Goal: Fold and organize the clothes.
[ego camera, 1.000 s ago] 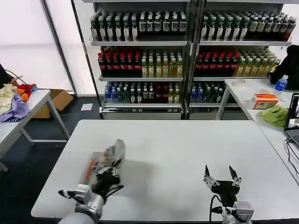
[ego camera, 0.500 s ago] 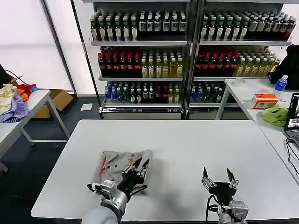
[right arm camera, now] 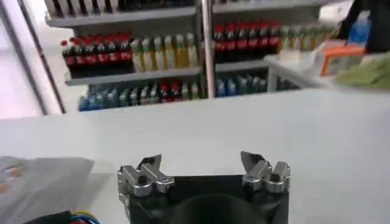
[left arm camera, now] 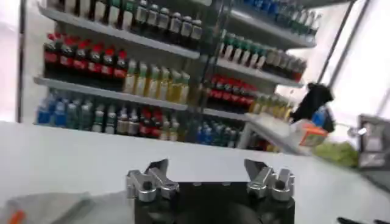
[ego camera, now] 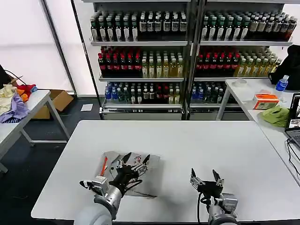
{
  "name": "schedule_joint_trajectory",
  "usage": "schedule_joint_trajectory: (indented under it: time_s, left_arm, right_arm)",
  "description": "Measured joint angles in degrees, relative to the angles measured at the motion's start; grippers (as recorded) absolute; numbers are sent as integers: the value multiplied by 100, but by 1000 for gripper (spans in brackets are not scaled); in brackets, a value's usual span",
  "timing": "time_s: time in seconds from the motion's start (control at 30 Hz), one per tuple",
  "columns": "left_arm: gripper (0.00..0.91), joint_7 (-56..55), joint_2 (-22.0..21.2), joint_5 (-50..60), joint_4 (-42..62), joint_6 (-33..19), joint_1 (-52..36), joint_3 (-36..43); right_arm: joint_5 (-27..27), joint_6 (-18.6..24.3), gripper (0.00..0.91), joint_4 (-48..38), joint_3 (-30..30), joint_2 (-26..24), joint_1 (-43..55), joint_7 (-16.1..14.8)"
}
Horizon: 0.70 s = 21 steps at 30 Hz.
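Cloth, soft and light, is what this job turns on: the light grey cotton shirt with an orange stripe and a small multicolour chest print (ego camera: 133, 165) lies folded into a compact packet on the white table (ego camera: 187, 140), near its front edge and left of centre. It looks limp and thin, so I judge it will sag and unfold if lifted by 1 point; it is neither fragile nor slippery, and the layers should slide over each other easily. The sensible hold would be on a folded edge, pinching all layers together, or on 2 corners at once, 1 per gripper, to keep the packet flat. The left gripper (ego camera: 136, 160) sits over the shirt with its 2 fingers spread apart and nothing between them; whether the tips touch the fabric I cannot tell. The right gripper (ego camera: 205, 176) hangs over bare table to the right of the shirt, near the front edge, its fingers likewise spread and empty. The head view gives the whole layout: shirt, both arms, and the shelving of bottled drinks (ego camera: 187, 56) beyond the far edge. The left wrist view adds a low look past the parted fingers (left arm camera: 149, 179), with a grey fold and an orange fleck (left arm camera: 17, 217) at the corner. The right wrist view shows its own fingers (right arm camera: 265, 170) wide apart and a flat grey edge of the shirt (right arm camera: 42, 182) off to the side.
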Motion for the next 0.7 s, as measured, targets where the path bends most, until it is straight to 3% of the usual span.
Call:
schedule_joint_trajectory:
  time_s: [0.33, 0.7]
  left_arm:
    - [907, 346, 687, 692, -33, 62, 228, -845]
    - [907, 863, 1186, 763, 158, -224, 470, -1326]
  right_arm:
    - [1232, -242, 907, -269, -564, -81, 766, 298]
    - [1842, -286, 907, -746, -1038, 106, 1390, 409]
